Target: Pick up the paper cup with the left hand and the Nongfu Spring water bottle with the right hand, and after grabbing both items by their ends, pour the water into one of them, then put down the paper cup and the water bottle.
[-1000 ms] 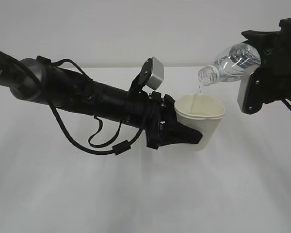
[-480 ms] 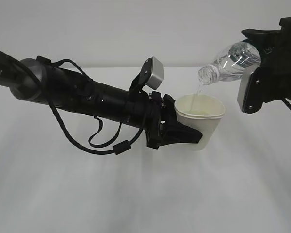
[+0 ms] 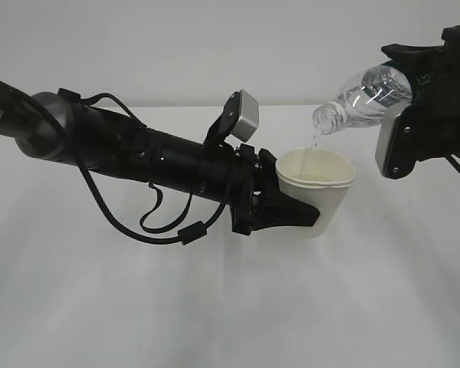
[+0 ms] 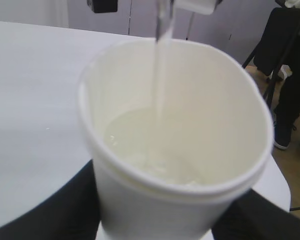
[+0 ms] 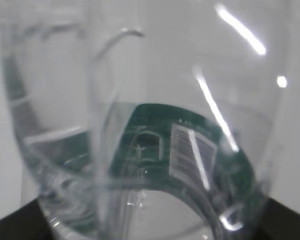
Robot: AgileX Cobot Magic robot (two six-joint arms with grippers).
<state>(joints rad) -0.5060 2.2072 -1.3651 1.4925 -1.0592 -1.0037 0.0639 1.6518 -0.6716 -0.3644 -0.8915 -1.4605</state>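
Bottle tilted mouth-down leftward, water entering upright cup

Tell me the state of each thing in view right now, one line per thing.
paper cup: upright, partly filled, held off the table.
Nongfu Spring water bottle: uncapped, tilted mouth-down over the cup, pouring.
water: thin stream falling into the cup.
left hand: closed around the cup.
right hand: closed around the bottle.

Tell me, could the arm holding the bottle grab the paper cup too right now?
Probably not: the right gripper is shut on the water bottle, and the left gripper already clasps the paper cup.
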